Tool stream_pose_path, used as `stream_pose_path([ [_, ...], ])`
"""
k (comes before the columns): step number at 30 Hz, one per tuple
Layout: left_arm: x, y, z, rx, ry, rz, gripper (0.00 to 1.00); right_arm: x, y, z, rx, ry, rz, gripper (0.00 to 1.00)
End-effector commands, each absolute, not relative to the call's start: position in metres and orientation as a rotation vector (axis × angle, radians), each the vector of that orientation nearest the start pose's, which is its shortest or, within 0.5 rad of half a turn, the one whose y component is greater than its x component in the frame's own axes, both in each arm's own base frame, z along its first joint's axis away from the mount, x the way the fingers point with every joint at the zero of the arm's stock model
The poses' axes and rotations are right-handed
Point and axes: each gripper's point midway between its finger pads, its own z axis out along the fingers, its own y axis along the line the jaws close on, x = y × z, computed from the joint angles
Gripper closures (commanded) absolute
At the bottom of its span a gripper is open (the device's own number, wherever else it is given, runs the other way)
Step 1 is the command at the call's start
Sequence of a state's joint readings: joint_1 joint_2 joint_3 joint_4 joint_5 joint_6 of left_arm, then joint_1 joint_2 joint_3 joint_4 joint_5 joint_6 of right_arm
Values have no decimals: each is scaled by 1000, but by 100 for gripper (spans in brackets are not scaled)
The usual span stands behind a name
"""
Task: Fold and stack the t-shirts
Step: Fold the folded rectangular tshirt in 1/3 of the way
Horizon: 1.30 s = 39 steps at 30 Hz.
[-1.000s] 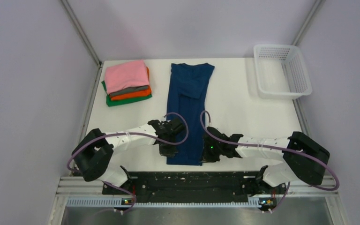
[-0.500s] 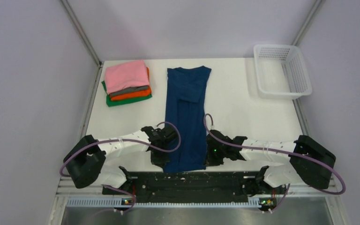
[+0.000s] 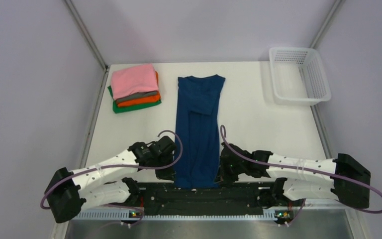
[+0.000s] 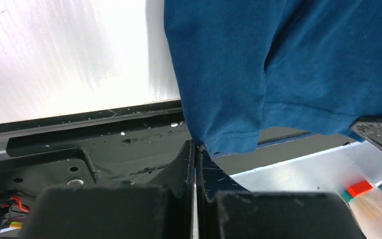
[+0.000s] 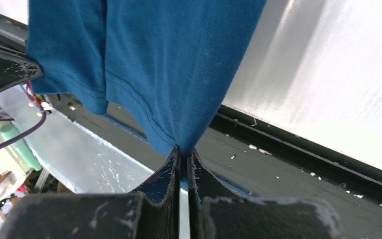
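The navy blue t-shirt point(image 3: 198, 129) lies as a long narrow strip down the middle of the table, sleeves folded in, its print hidden. Its hem hangs over the near table edge. My left gripper point(image 3: 171, 175) is shut on the hem's left corner point(image 4: 214, 142). My right gripper point(image 3: 224, 178) is shut on the hem's right corner point(image 5: 176, 139). A stack of folded t-shirts point(image 3: 134, 88), pink on top of grey, orange and green, sits at the far left.
A white mesh basket point(image 3: 298, 74) stands at the far right corner. The black mounting rail point(image 3: 199, 191) runs along the near edge under the hem. Grey walls close in both sides.
Both grippers have pulled the navy shirt's hem toward the near edge. The whole shirt slid nearer and its hem now overhangs the table edge.
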<state>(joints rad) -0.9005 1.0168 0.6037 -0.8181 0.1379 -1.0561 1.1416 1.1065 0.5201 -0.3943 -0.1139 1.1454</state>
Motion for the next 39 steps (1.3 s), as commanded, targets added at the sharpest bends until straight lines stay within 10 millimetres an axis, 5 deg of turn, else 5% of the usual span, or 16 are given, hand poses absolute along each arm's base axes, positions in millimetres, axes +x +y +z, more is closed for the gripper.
stream_pose_path([
  [1,99,-196,81,-205,2903,-524,100,71,270,74,-3,2801,909,100],
  [14,255,-206,122,-324,2646,-476,100,213,270,127,97,2510,925,100],
  [22,336,-199,132,-331,2605,-357,100,295,263,133,123,2464,850,100],
  [34,393,-177,109,-425,2653,-282,100,361,260,106,128,2480,862,100],
  [39,410,-182,99,-386,2672,-315,100,385,258,92,138,2459,855,100],
])
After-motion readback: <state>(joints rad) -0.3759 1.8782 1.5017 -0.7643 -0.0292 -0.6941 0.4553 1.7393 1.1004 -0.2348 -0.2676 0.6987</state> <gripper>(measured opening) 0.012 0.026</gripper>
